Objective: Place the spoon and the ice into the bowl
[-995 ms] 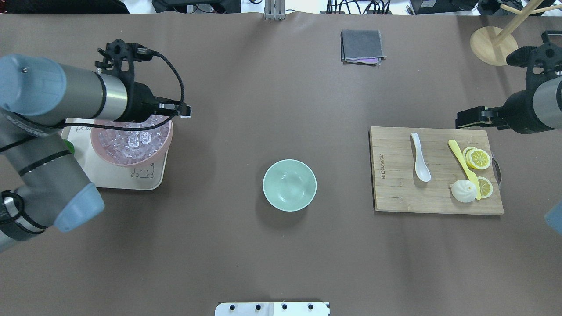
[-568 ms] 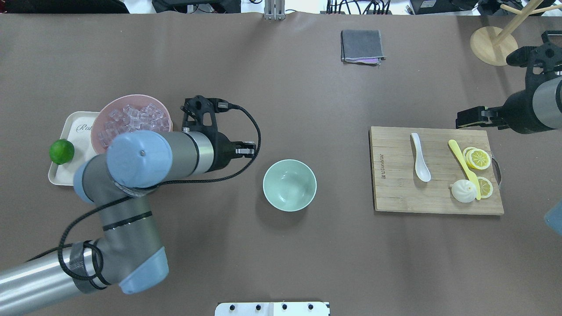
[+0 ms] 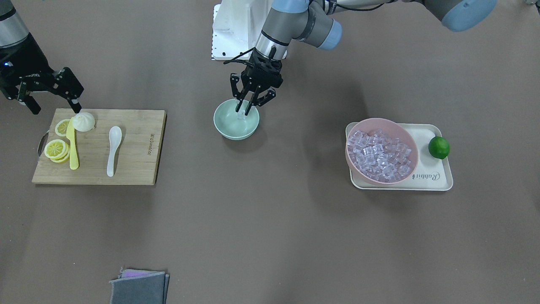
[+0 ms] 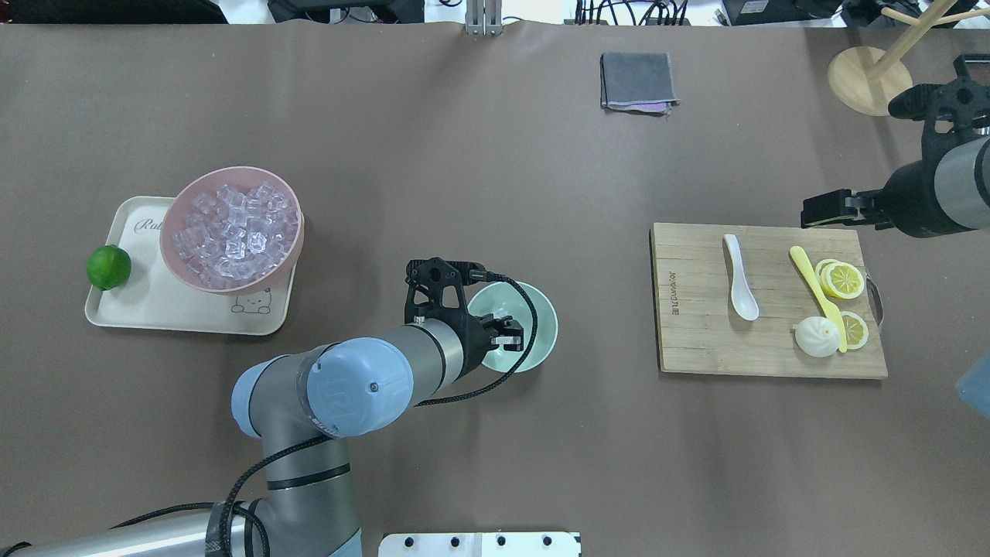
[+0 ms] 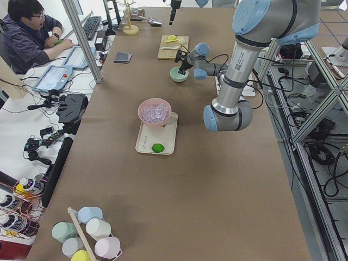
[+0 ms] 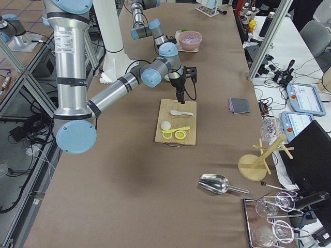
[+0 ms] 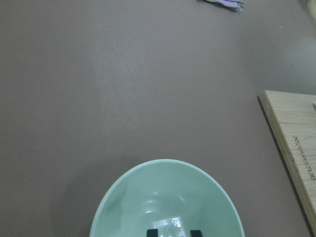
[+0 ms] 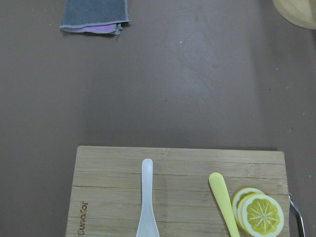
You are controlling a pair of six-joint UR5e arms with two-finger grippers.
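Seen from overhead, with 12 o'clock pointing away from the robot, a lime (image 4: 108, 267) sits at the 9 o'clock edge of a tray (image 4: 155, 313). A pink bowl (image 4: 167, 232) stands on the tray's 3 o'clock half and is filled with an ice heap (image 4: 232, 236).

Well apart, toward 4 o'clock from the tray, the left gripper (image 3: 242, 112) points down into a light green bowl (image 4: 537, 317), entering over its 9 o'clock side. Its wrist view shows the fingertips (image 7: 196, 232) clamped on one ice cube (image 7: 168, 227). Whether the cube touches the bottom, I cannot tell.

A cloth (image 4: 638, 81) lies at 1 o'clock from the bowl.

At 3 o'clock from the bowl is a board (image 4: 696, 340). The spoon (image 4: 740, 278) lies flat on the board's middle, scoop toward 6 o'clock and handle toward 12. A knife (image 4: 816, 290), lemon slices (image 4: 841, 280) and a bun (image 4: 816, 336) lie beside it at 3 o'clock.

The right gripper (image 3: 57, 107) hangs just past the board's 1 o'clock corner with its fingers spread apart, holding nothing.
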